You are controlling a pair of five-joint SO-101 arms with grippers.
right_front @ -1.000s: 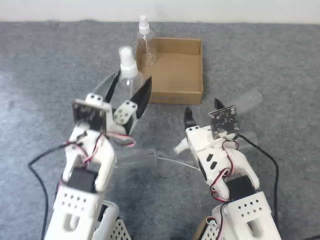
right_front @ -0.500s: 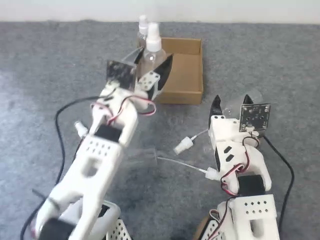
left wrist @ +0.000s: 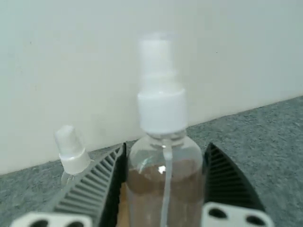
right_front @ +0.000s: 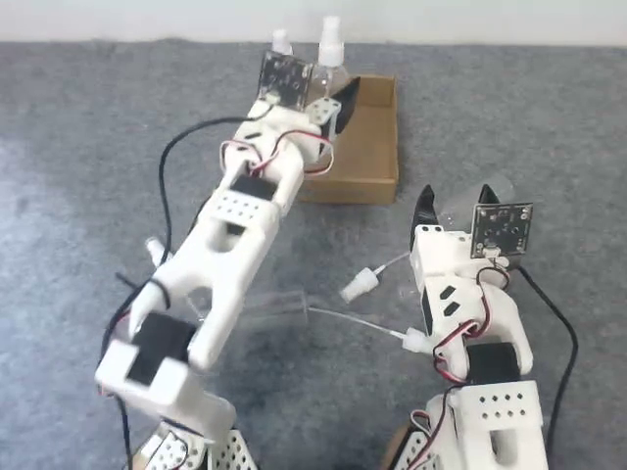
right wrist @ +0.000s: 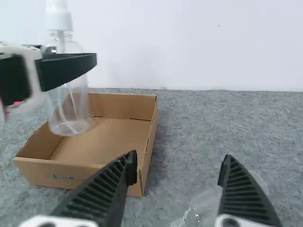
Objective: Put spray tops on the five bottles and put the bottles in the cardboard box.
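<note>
My left gripper (right_front: 328,83) is stretched out over the cardboard box (right_front: 367,157) and is shut on a clear bottle (left wrist: 163,189) with a white spray top (left wrist: 161,94). In the right wrist view that bottle (right wrist: 68,104) hangs upright, low inside the box (right wrist: 102,142) near its far left corner. A second topped bottle (right_front: 281,41) stands at that corner. My right gripper (right_front: 456,206) is open in front of the box, above a clear bottle (right_front: 490,188) lying on its side. An uncapped bottle (right_front: 269,308) lies between the arms.
Loose spray tops with tubes lie on the grey carpet: one (right_front: 358,287) beside the right arm, one (right_front: 415,340) nearer its base, one (right_front: 155,252) left of the left arm. A white wall rises behind the box.
The left arm has reached forward from in front of the box, carrying the topped bottle over and down into it. The right gripper lifted and turned a little, then held still.
</note>
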